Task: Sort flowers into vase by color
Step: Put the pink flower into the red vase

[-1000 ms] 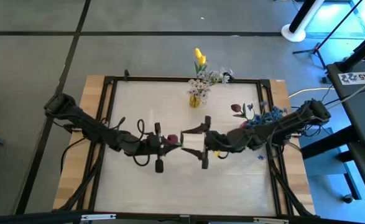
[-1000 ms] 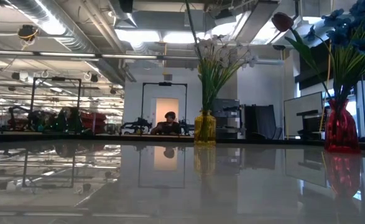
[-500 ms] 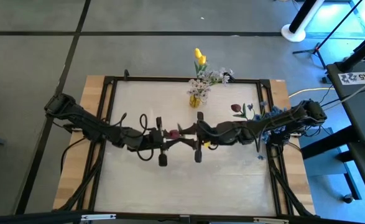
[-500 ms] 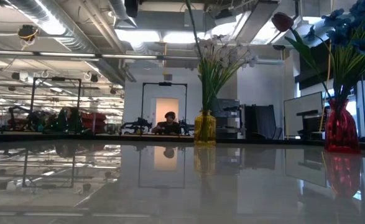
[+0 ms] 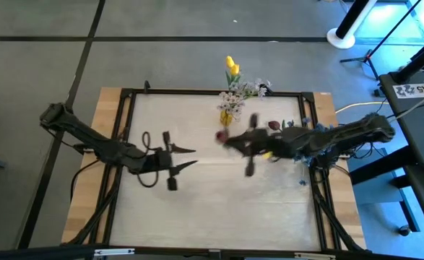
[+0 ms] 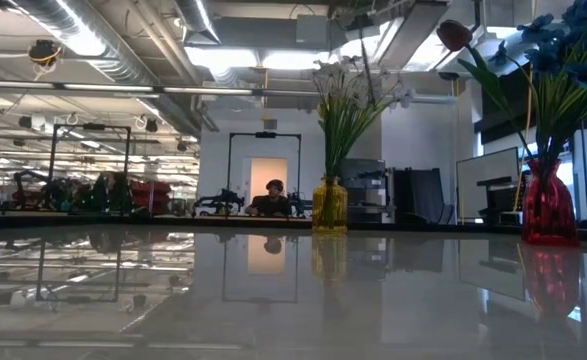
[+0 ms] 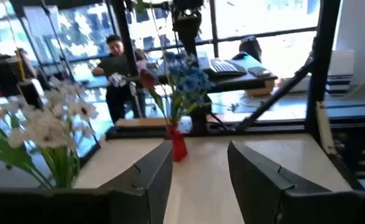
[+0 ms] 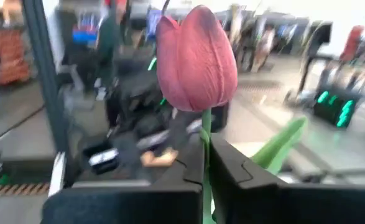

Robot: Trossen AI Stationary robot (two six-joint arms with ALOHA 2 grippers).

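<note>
Meanwhile, right gripper clamped on red tulip, left gripper apart; white sprigs in yellow vase.

Robotics lab or workshop, open-plan. Bare ducts and pipes are running under strip lights. Further metal-framed workstations are standing across the room; a person is sitting at one. The framed tabletop is resting on a grey concrete floor.
</note>
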